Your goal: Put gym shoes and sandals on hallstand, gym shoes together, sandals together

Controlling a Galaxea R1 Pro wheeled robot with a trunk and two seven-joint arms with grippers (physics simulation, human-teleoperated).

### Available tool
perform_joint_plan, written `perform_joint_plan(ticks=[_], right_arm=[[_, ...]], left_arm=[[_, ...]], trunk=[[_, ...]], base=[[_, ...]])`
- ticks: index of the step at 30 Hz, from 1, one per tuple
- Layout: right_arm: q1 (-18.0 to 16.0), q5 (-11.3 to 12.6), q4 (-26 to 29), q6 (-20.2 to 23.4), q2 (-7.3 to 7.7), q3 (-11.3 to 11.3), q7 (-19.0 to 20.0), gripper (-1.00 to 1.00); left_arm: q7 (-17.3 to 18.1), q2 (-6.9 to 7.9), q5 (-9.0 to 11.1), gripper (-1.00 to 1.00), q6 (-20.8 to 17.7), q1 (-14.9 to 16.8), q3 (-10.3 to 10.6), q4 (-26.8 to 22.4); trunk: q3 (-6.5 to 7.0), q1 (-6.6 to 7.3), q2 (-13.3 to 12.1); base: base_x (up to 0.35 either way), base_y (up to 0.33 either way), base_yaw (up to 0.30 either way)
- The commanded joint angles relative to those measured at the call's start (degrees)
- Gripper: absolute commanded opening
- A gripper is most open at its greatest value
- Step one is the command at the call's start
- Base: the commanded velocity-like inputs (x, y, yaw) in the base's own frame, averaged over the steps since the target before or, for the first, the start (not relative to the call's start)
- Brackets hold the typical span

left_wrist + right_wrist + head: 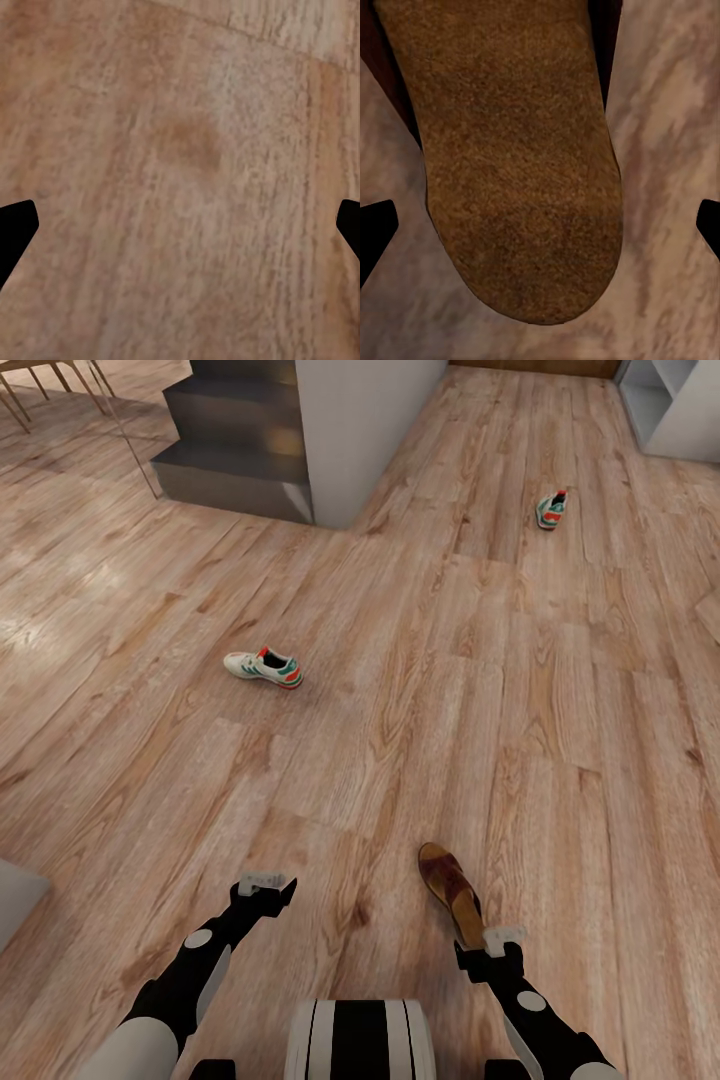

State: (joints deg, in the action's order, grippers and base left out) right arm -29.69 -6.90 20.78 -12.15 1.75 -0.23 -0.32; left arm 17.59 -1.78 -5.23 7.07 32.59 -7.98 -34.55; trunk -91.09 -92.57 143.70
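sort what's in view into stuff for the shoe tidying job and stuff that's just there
Part of the job:
- near gym shoe
- far gym shoe
- brown sandal, its heel end under the open right gripper
- corridor floor
- open left gripper, over bare floor

Just there:
- dark stair steps
- chair legs
- white wall corner

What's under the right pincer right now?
The heel end of a brown sandal lies directly below the right pincer, on the wood floor. Its fingers stand wide apart. The sandal's toe end shows in the head view.
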Motion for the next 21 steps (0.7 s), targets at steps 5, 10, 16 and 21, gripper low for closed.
perform_joint_plan(ticks=[5, 10, 16, 21], right_arm=[[0.0, -0.4, 0.0, -0.2, 0.01, 0.0, 0.0, 1.00], [0.0, -0.5, 0.0, -0.2, 0.01, 0.0, 0.0, 1.00], [0.0, -0.5, 0.0, -0.2, 0.01, 0.0, 0.0, 1.00], [0.0, -0.5, 0.0, -0.2, 0.01, 0.0, 0.0, 1.00]], left_arm=[[0.4, -0.07, -0.5, 1.00, 0.2, 0.0, -0.5, 0.1], [0.4, -0.07, -0.5, 1.00, 0.2, 0.0, -0.5, 0.0], [0.4, -0.06, -0.5, 1.00, 0.2, 0.0, -0.5, 0.0], [0.4, -0.06, -0.5, 1.00, 0.2, 0.0, -0.5, 0.0]], trunk=[[-0.03, -0.01, 0.0], [-0.03, -0.01, 0.0], [-0.03, -0.01, 0.0], [-0.03, -0.01, 0.0]], base=[[0.126, 0.000, 0.000], [0.047, 0.000, 0.000], [0.012, 0.000, 0.000], [0.003, 0.000, 0.000]])
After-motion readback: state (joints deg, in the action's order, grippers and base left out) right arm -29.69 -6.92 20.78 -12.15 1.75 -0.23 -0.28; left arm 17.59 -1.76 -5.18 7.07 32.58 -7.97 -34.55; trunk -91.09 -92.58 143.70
